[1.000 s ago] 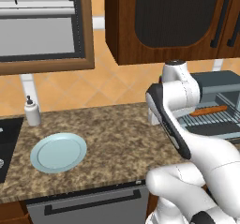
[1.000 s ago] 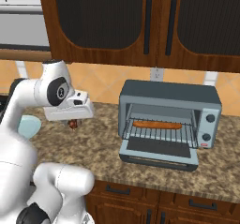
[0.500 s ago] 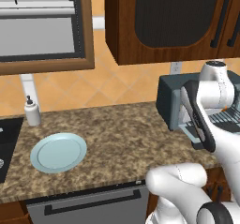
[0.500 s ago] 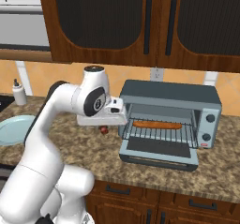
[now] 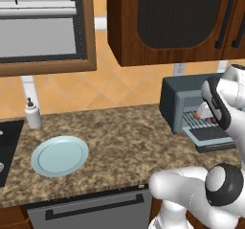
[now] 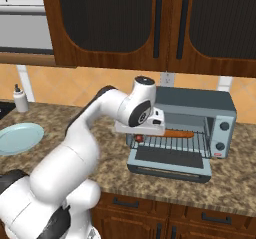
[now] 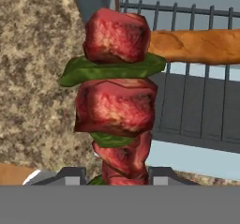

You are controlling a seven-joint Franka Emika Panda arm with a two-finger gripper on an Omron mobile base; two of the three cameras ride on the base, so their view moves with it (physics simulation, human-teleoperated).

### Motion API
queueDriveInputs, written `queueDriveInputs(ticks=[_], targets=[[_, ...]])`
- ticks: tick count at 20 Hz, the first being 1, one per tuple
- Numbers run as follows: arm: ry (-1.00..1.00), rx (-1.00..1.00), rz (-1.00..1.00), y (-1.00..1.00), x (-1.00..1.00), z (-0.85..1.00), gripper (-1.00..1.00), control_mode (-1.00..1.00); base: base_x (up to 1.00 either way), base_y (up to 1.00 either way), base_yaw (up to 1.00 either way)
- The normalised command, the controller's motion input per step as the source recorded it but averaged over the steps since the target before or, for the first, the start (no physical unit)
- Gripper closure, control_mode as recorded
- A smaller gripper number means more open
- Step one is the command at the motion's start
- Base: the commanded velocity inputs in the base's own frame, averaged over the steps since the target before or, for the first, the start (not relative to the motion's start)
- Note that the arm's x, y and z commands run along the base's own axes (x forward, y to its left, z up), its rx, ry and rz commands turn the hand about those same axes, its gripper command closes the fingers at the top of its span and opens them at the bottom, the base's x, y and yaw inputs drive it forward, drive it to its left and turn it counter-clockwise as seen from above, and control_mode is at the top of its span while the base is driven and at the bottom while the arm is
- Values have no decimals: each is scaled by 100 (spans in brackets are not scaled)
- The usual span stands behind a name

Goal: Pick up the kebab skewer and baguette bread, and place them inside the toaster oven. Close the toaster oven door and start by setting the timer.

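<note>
The claw (image 7: 117, 175) grips the kebab skewer (image 7: 116, 99) by its lower end, chunks rising between the tips, just in front of the toaster oven (image 6: 200, 128) above its dropped toaster oven door (image 6: 170, 162). The skewer looks light, its stick stiff but its meat soft and slippery, so the stick's end seems the safest hold. Beyond it, the baguette bread (image 7: 197, 46) lies across the oven's wire rack (image 7: 197, 106).

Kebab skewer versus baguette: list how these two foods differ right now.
The kebab skewer of red-brown meat chunks and green slices is gripped by the gripper, outside the oven; the long orange-brown baguette lies on the wire rack of the blue-grey toaster oven. The skewer is lumpy and multicoloured; the baguette is smooth and plain.
</note>
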Motion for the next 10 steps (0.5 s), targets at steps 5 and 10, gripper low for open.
queueDriveInputs(ticks=[5, 10], targets=[[0, 8, 2, -1, 38, -40, 100, -100, 0, 0, 0], [0, 0, 1, 0, 34, -34, 100, -100, 0, 0, 0]])
